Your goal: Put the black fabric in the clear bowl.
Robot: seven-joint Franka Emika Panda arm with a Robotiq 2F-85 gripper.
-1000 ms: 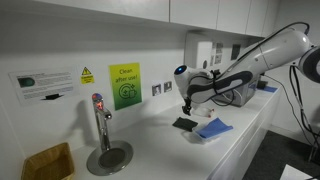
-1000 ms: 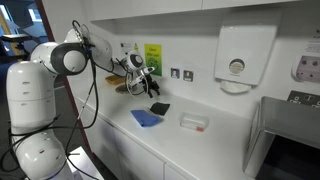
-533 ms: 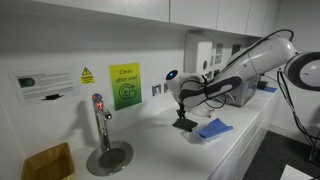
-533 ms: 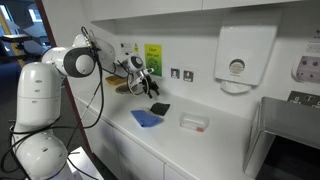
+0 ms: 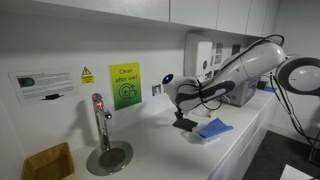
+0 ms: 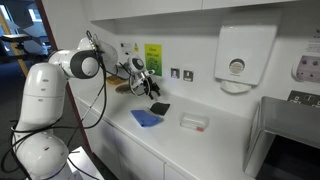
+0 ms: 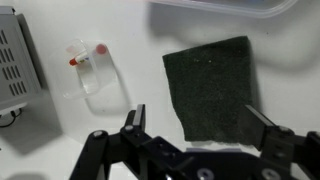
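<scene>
Gripper (image 7: 198, 122), jaws spread wide, hovers above the black fabric (image 7: 210, 85), which lies flat on the bench (image 7: 130, 35). Best to descend straight and pinch mid-cloth. In an exterior view the clear bowl (image 6: 194, 122) is at the fabric's four o'clock.

White rounded arm (image 6: 45, 95), black cables (image 6: 103, 95), black gripper (image 7: 195, 120).

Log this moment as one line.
gripper: open | black cloth: flat on counter, under gripper, not gripped | clear bowl: no cloth inside

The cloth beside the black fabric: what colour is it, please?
The cloth is bright blue, best in an exterior view.
</scene>
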